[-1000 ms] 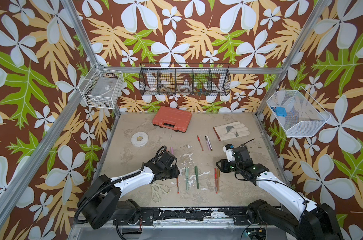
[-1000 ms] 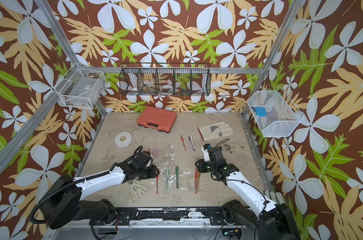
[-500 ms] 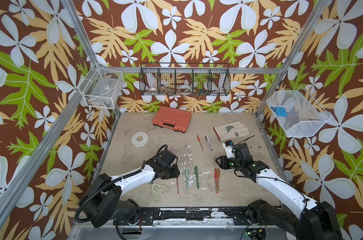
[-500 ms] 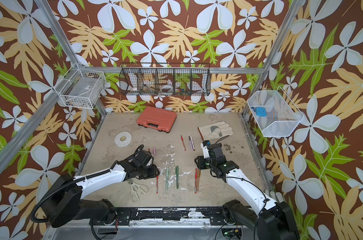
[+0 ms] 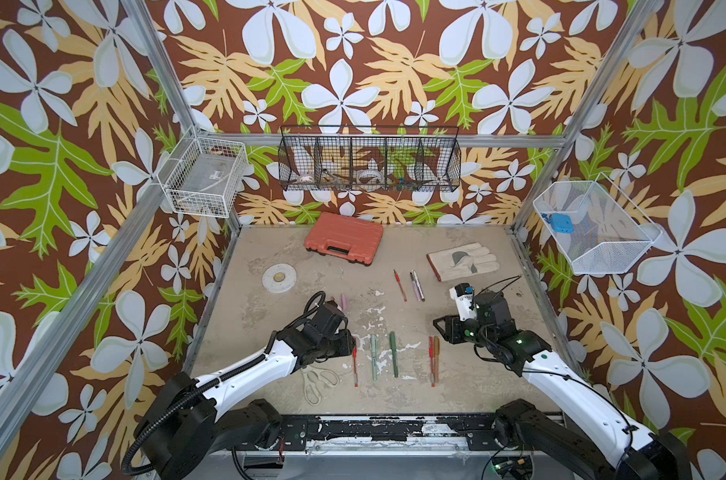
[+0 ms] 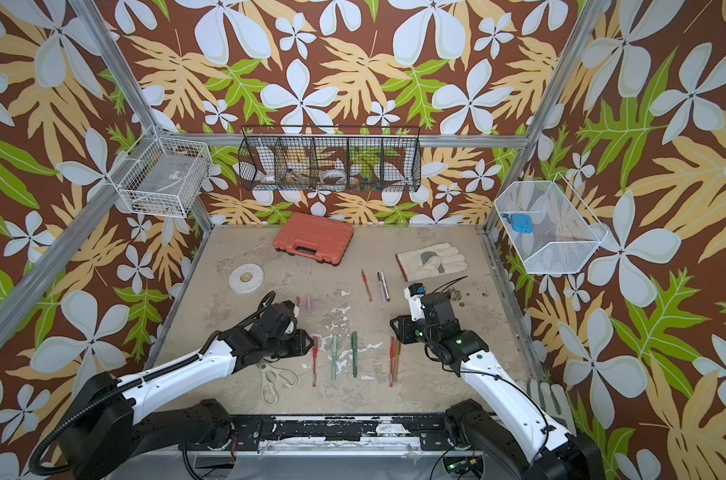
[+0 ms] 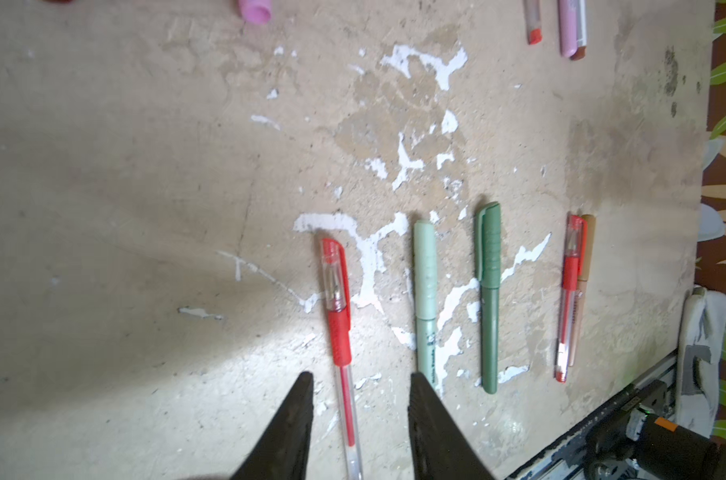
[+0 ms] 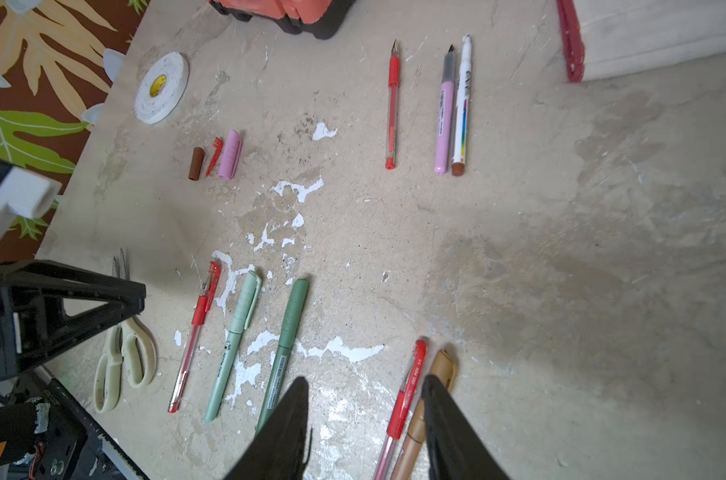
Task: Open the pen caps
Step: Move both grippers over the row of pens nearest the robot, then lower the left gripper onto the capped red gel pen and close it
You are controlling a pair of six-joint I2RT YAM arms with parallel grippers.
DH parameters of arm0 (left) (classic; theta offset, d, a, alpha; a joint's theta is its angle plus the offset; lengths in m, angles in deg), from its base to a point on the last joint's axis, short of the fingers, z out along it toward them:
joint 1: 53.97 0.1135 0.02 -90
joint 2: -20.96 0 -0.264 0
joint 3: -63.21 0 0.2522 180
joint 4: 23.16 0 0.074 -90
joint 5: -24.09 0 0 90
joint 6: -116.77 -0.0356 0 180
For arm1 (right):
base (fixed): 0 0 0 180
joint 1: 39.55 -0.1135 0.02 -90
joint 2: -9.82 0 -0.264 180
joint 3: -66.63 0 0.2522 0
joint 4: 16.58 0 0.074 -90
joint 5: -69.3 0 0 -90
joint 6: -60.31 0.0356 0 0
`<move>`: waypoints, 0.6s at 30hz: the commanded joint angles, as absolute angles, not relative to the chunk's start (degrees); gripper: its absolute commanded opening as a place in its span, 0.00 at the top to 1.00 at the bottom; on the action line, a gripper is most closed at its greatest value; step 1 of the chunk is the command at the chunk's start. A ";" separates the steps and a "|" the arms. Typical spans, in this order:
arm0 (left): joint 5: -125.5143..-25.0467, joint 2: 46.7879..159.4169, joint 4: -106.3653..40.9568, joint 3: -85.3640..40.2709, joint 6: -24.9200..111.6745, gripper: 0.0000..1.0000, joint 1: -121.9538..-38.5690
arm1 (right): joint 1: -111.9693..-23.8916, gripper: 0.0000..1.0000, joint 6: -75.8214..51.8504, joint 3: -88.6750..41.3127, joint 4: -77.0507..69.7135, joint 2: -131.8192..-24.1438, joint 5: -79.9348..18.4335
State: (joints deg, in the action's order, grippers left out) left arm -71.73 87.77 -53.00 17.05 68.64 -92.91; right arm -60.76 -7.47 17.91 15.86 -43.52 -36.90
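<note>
We see five pens lying side by side near the front edge of the table [image 5: 469, 390], every one with its cap on. From the left there is a red pen [image 7: 340, 340] under a clear cap [image 7: 334, 270] with a red clip, then a pale green cap [image 7: 425, 266] and a dark green cap [image 7: 489, 245]. Last come a second red-clipped cap [image 7: 574, 249] and a gold cap [image 7: 588, 245], whose two pens touch along their length.

Farther back on the left, a pink cap [image 8: 230, 154] and a brown cap [image 8: 196, 163] lie loose near the tape roll [image 8: 161, 87], with a small red piece between them. Three bare pens lie toward the glove [image 5: 463, 262]: one red [image 8: 391, 108], one pink [image 8: 444, 116], one white [image 8: 462, 104].

The left gripper [image 7: 360, 376] has its jaws partly apart, one finger on each side of the red pen's barrel. We see table on both sides of the barrel, so it holds nothing. It is above the table, but we cannot tell how close.

The right gripper [image 8: 365, 379] is also partly apart and empty. It sits over the far ends of the red and gold pair. In the wrist view one finger overlaps the gold pen, but they do not touch.
</note>
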 commanded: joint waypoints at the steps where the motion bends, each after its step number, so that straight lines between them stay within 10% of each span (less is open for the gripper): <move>1: -70.67 84.95 -51.04 20.53 69.03 0.60 -92.98 | -60.90 0.55 -7.88 17.66 15.52 -42.97 -35.39; 18: -72.30 73.07 -45.53 24.25 69.06 0.60 -93.08 | -60.87 0.56 -8.74 18.04 14.12 -37.40 -36.32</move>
State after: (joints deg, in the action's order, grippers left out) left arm -72.02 73.95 -44.39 24.68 69.64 -93.02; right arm -60.83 -7.71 18.46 14.77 -37.95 -36.01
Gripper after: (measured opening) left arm 0.400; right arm 0.438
